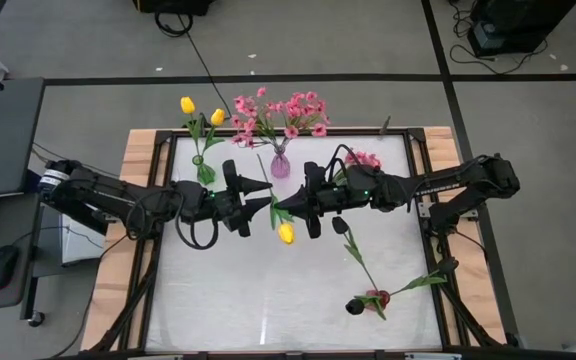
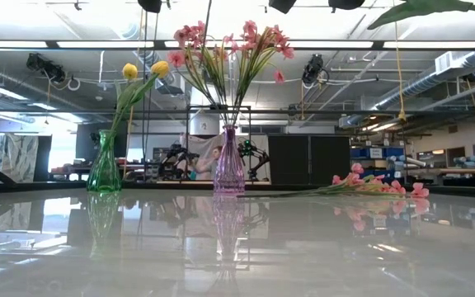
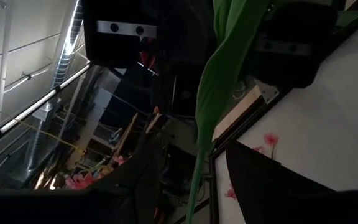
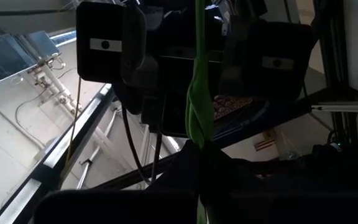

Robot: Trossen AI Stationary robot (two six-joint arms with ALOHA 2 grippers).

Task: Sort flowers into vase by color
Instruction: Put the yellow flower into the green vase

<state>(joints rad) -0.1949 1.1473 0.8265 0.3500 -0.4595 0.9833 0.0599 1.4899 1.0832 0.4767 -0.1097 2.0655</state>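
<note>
The right gripper clamps the yellow tulip stem, bloom toward the table's near edge, facing the part-open, empty left gripper.

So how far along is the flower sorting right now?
Done: two yellow tulips stand in the green vase, dark tulips in the red vase, and pink sprays fill the purple vase.
In hand: the right gripper is shut on a yellow tulip, facing the open left gripper.
Left: a pink spray lies on the table.
</note>
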